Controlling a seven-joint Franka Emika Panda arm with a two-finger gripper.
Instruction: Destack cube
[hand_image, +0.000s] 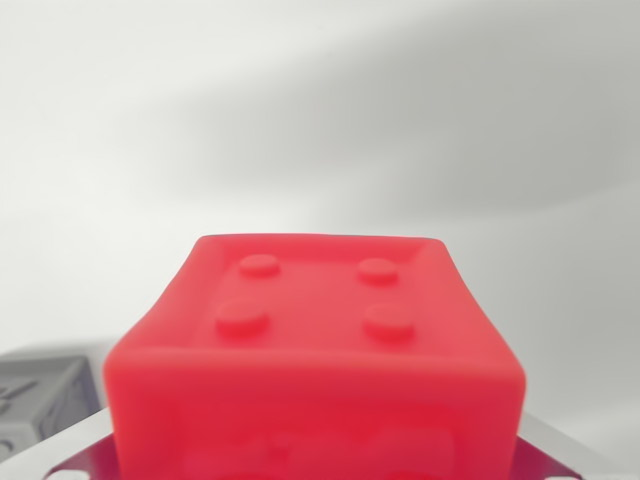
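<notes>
Red cube (315, 350) fills foreground, grey cube (40, 400) lower left, claw state indiscernible.

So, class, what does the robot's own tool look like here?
Little of the tool shows: two flat, silvery metallic pieces at the bottom edge, flanking the red cube. The one at the wrist view's left has a dark magenta pad. No cables or markings.

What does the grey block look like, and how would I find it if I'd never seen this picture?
Start at the big red cube with four round studs on top, which fills the middle of the wrist view. Look past its lower corner to the wrist view's left edge: the grey block sits there, partly cut off and blurry. It is the only grey block, with raised markings instead of red studs.
</notes>
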